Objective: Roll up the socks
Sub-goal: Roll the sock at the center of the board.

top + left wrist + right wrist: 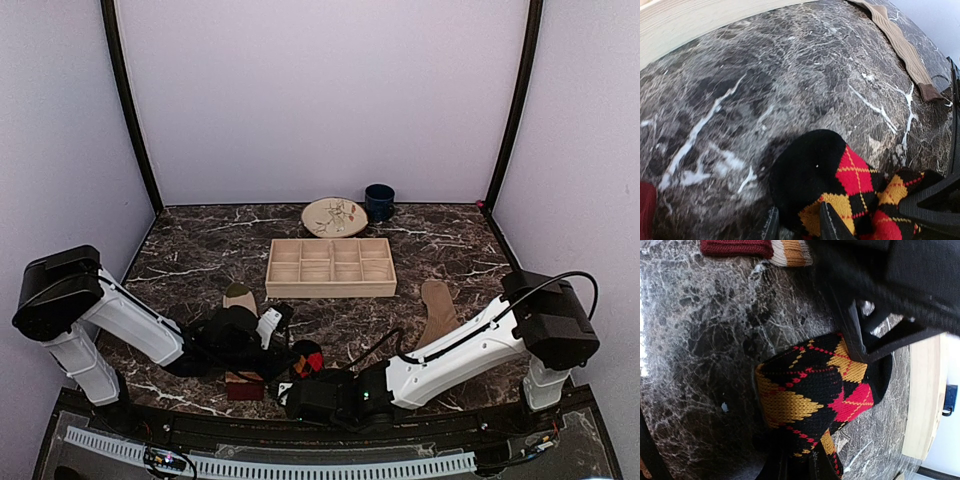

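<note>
Top external view, entries by item. Left end effector (799, 226): low over the marble desk (765, 90), its two fingers (832, 225) a narrow gap apart on either side of the black toe edge of the argyle sock (805, 390); fabric lay between them, but whether they were clamped on it could not be told. Right end effector (795, 467): clenched, grasping the other end of the same sock, the knit bunched and narrowing into its jaws. Argyle sock: black with red and yellow-orange diamonds, lying on the desk between the two end effectors, doubled over into a hump just ahead of the right one. Striped sock (243, 385): just behind the left end effector, crossed by the left arm, so that only its maroon cuff with cream and brown bands and its far tip showed. Tan ribbed sock (438, 312): flat on the desk, well apart from both end effectors, out past the right arm. Wooden tray (330, 292): divided into compartments, beyond both end effectors toward the back wall. Plate (335, 217) and blue mug (379, 201): farther still behind the tray, standing just beside one another.
</note>
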You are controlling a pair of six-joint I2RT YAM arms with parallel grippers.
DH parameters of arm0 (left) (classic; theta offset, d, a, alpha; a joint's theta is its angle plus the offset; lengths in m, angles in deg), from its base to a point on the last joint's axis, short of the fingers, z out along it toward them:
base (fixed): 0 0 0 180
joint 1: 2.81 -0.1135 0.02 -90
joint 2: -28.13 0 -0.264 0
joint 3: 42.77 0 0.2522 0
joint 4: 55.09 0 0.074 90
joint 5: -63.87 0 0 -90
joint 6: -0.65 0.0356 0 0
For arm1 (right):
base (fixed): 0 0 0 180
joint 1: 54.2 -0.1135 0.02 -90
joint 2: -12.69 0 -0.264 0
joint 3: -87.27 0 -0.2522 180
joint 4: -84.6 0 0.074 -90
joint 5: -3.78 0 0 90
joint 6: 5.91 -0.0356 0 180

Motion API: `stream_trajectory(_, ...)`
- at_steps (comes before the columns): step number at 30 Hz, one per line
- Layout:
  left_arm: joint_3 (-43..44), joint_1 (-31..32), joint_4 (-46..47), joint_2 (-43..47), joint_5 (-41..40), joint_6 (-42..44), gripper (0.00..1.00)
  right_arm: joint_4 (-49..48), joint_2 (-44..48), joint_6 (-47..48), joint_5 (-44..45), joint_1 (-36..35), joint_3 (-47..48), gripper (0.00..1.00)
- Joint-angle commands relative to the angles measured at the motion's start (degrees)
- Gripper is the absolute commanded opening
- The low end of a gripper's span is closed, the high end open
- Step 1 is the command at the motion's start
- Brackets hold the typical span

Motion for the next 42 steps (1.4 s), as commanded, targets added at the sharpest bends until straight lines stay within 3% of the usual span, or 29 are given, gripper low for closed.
stream_trajectory(1,1.63,0.33,-2.67,-3.11,1.43,1.29,0.29,2.03,1.97,-2.21,-1.94,0.42,-0.24,0.00)
stream_trajectory(8,3.76,0.30,-1.31,-7.69,2.23,1.88,0.22,3.05,2.98,-3.59,-4.46,0.81,0.53,0.00)
stream_trajectory(22,5.78,-1.27,1.29,-8.59,3.95,2.83,0.22,5.02,2.37,-5.39,-12.71,4.30,2.19,0.01)
stream_trajectory(29,-0.02,-4.10,8.29,-2.25,0.81,-0.25,0.28,4.99,1.19,-5.90,-15.99,5.98,4.31,0.01)
stream_trajectory(42,-7.95,-4.42,10.24,11.27,-5.50,1.21,0.31,5.21,1.25,-6.52,-20.81,8.24,4.28,0.01)
